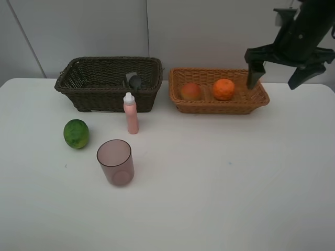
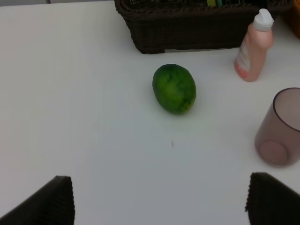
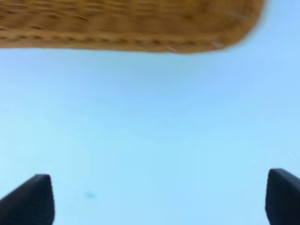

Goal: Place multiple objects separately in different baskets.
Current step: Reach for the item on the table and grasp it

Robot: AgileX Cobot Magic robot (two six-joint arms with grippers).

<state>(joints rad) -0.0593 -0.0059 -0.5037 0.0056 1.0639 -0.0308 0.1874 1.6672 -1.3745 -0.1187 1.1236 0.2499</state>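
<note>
The dark brown basket [image 1: 104,99] stands at the back left with a dark bottle [image 1: 134,81] inside. To its right, the light tan basket [image 1: 220,107] holds a red-orange fruit [image 1: 191,91] and an orange [image 1: 223,89]. On the table in front stand a pink white-capped bottle [image 1: 131,113] and a mauve cup [image 1: 115,162], with a green fruit [image 1: 76,134] beside them. My right gripper [image 1: 276,77] hangs open and empty above the table in front of the tan basket's right end. My left gripper [image 2: 161,206] is open and empty, short of the green fruit [image 2: 174,88].
The white table [image 1: 220,183] runs wide to the front and right. A grey wall stands behind the baskets. In the left wrist view the pink bottle [image 2: 253,47] and the dark basket [image 2: 187,33] lie beyond the fruit, the cup to its right. The right wrist view shows the tan basket's wall [image 3: 131,23].
</note>
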